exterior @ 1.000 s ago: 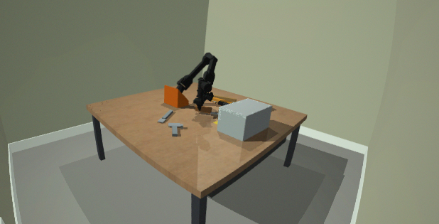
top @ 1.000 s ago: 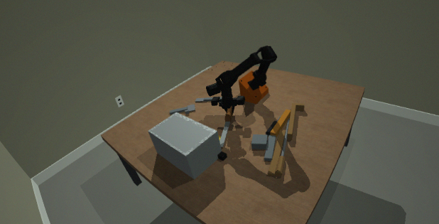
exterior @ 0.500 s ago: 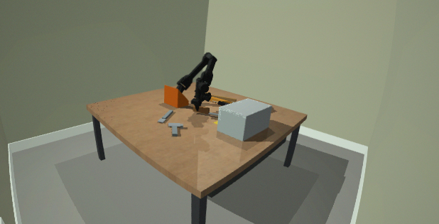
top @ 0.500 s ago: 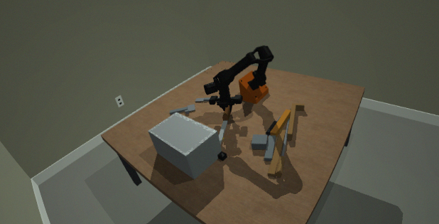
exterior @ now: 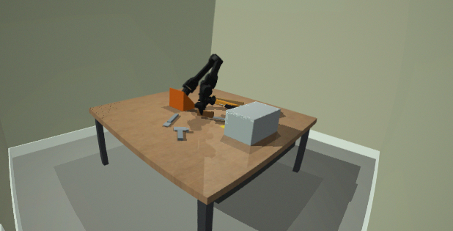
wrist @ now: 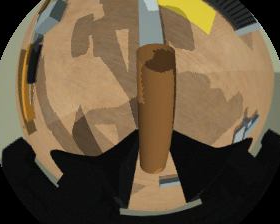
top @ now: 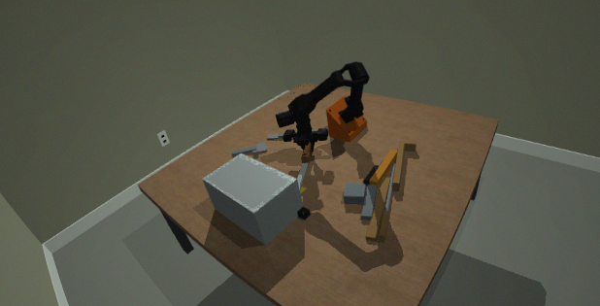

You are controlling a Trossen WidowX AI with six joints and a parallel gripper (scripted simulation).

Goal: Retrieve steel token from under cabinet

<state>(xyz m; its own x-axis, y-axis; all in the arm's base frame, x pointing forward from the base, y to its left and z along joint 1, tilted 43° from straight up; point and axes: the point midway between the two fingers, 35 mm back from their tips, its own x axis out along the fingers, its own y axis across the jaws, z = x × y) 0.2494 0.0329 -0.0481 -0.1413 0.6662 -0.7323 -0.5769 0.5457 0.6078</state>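
Observation:
My gripper (top: 307,146) (exterior: 201,111) (wrist: 152,132) is shut on the brown round handle (top: 306,155) (exterior: 207,114) (wrist: 158,100) of a tool. The tool's flat grey blade (top: 303,174) (exterior: 218,119) (wrist: 151,30) points toward the front of the grey cabinet (top: 250,182) (exterior: 253,113); its far end is cut off in the wrist view and hidden in the exterior view. The cabinet's dark vent slots (wrist: 235,11) show at the wrist view's top right. A yellow patch, the marked area (top: 302,190) (exterior: 222,126) (wrist: 198,15), lies beside the blade, partly hidden. I cannot see the token.
A grey T-shaped piece (top: 250,150) (exterior: 180,133) and a grey strip (top: 275,137) (exterior: 171,120) lie on one side. An orange-yellow frame (top: 384,166) (wrist: 27,85) and a grey block (top: 354,193) stand on the other. A black knob-like piece (top: 304,213) is at the cabinet's corner.

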